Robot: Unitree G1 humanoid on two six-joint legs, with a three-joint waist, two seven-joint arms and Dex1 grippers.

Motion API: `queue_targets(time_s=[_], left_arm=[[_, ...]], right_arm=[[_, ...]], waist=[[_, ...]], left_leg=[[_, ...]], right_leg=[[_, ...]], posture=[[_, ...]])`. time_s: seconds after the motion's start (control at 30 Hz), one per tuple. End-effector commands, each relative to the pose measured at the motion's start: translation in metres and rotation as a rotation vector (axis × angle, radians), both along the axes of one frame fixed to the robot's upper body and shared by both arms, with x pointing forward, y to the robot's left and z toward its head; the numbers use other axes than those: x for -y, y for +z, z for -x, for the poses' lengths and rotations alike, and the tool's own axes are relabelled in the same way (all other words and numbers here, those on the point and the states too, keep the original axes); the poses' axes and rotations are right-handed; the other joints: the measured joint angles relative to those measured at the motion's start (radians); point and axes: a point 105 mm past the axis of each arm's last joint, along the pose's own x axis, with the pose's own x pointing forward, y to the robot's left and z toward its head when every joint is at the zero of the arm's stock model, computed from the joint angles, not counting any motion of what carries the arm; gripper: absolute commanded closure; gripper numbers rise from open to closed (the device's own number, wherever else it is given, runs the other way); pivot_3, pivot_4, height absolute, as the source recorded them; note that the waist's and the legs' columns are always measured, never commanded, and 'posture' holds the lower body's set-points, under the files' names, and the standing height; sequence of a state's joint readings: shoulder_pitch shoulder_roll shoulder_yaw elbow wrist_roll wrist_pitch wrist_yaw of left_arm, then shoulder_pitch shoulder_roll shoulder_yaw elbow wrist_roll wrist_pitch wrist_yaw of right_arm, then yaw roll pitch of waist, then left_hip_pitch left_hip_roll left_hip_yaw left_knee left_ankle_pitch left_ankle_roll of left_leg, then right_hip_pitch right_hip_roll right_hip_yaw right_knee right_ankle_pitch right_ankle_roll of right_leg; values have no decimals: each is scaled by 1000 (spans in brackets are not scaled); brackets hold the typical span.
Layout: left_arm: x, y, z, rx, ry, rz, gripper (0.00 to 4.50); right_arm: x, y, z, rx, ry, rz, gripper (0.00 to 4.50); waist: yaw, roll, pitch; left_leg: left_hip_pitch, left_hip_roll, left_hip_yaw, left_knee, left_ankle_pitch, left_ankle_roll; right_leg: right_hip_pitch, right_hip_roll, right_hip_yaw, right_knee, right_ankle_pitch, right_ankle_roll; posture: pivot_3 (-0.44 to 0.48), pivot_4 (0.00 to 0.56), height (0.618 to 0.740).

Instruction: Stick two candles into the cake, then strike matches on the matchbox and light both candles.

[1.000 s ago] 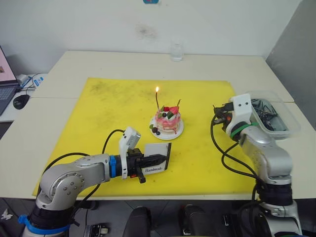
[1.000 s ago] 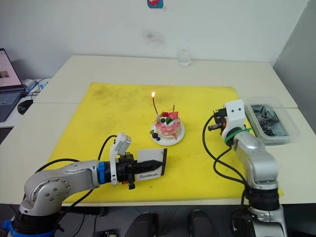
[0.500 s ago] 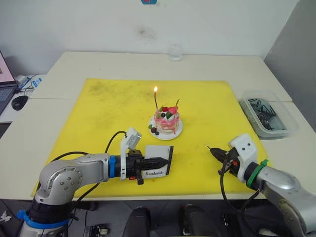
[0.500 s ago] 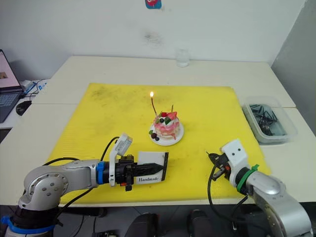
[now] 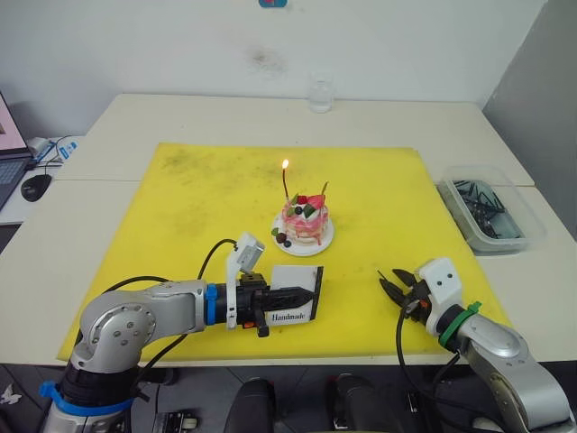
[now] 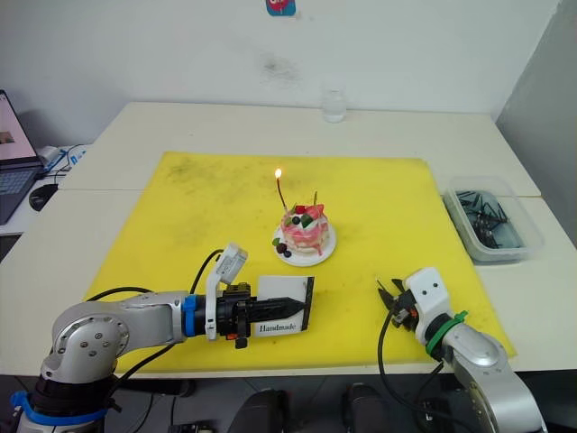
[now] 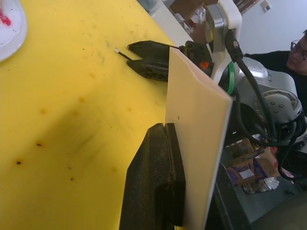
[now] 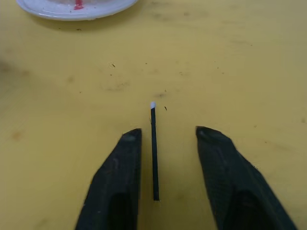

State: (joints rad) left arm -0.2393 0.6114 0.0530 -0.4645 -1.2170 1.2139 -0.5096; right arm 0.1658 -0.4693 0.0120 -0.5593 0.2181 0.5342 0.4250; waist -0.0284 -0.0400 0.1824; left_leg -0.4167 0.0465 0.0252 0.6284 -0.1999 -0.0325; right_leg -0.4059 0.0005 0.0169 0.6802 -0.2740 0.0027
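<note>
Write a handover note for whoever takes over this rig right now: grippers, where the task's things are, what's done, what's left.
Left gripper: shut on the matchbox, held on edge low over the yellow mat.
Right gripper: open, low over the mat, fingers either side of a match with a pale tip, lying on the mat, not gripped.
Cake on its plate, mid-mat. Both candles stand in it: the taller candle is lit, the shorter candle shows no flame.
A clear bin of dark sticks sits off the mat on the robot's right.
Left: grip the match, strike it on the matchbox, light the second candle.
</note>
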Motion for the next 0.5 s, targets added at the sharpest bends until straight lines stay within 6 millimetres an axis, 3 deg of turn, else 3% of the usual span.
queue_targets(time_s=[0.03, 0.5], left_arm=[[3, 7, 5, 28, -19, 16, 4500], [3, 8, 2, 32, -13, 15, 4500]], right_arm=[[-5, 7, -1, 55, 23, -18, 2419], [-10, -1, -7, 58, 9, -12, 2419]], waist=[[0, 0, 0], [0, 0, 0]], left_leg=[[0, 0, 0, 0, 0, 0], [0, 0, 0, 0, 0, 0]], right_leg=[[0, 0, 0, 0, 0, 0], [0, 0, 0, 0, 0, 0]], posture=[[0, 150, 740], [0, 150, 740]])
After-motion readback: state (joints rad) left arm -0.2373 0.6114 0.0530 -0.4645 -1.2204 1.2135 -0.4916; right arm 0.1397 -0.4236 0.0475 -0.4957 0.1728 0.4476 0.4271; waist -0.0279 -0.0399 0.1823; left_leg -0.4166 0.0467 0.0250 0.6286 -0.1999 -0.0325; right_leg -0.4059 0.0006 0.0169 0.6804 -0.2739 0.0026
